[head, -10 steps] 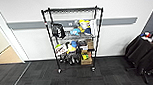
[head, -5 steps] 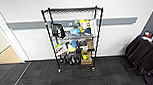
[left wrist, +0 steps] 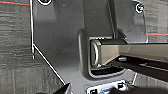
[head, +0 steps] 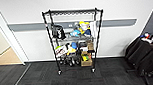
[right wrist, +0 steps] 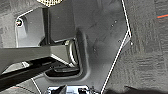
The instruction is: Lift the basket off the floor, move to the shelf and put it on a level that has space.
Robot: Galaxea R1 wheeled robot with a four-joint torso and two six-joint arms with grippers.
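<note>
From the head view, a doorway (head: pixel 2 52) with pale wood flooring opens at the left; the shelf (head: pixel 73 40) stands centred against the white wall on the dark carpet floor (head: pixel 76 78), its top level (head: pixel 73 12) bare, lower tiers cluttered. Dark chairs (head: pixel 143 56) sit at right. Whether either gripper is wide or narrow cannot be told.

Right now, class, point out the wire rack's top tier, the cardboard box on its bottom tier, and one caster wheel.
top tier (head: pixel 73 12), head view, front rail
cardboard box (head: pixel 86 62), head view, front face
caster wheel (head: pixel 59 72), head view, front-left wheel
</note>
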